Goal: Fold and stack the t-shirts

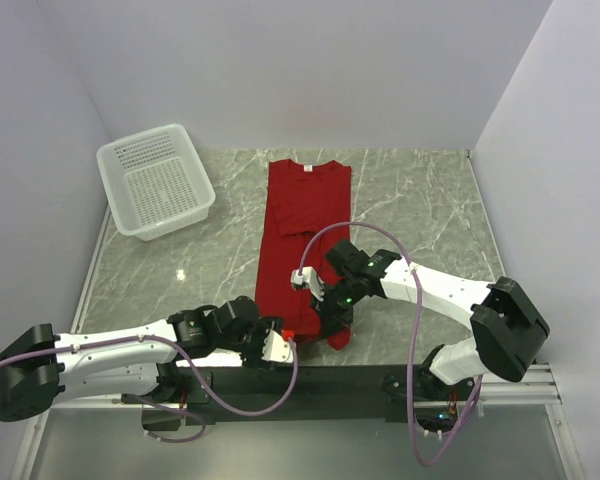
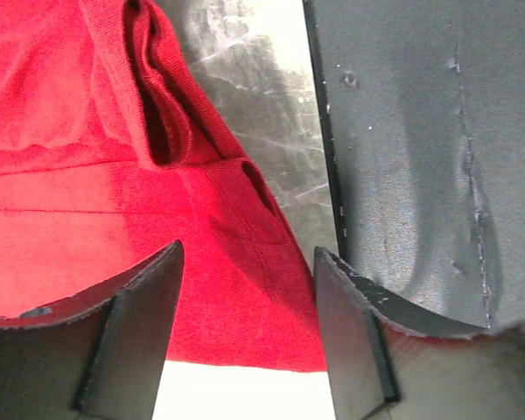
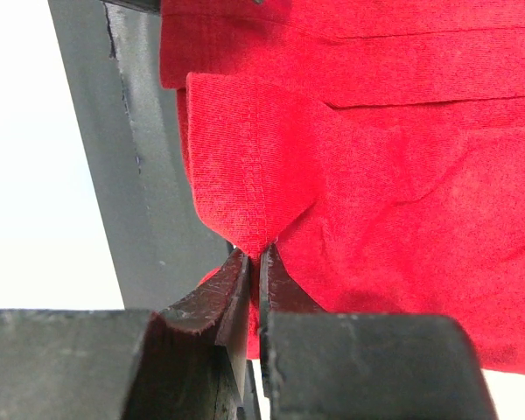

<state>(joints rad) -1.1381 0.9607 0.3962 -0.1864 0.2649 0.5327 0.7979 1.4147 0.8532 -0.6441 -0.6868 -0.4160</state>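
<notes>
Nearest, right hand clenched on a hem corner of the t-shirt, laid lengthwise on the bench; left hand released, jaws astride the other corner, presumably for folding.

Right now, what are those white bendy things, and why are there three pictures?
Those are a robot's left arm and right arm, each ending in a two-finger pincher called a gripper. The big picture looks down from above. The other two come from little cameras on the wrists. On the stone table lie a red t-shirt and a white basket. The right gripper is pinching the shirt's near edge. The left gripper is open at that edge, holding nothing.
</notes>
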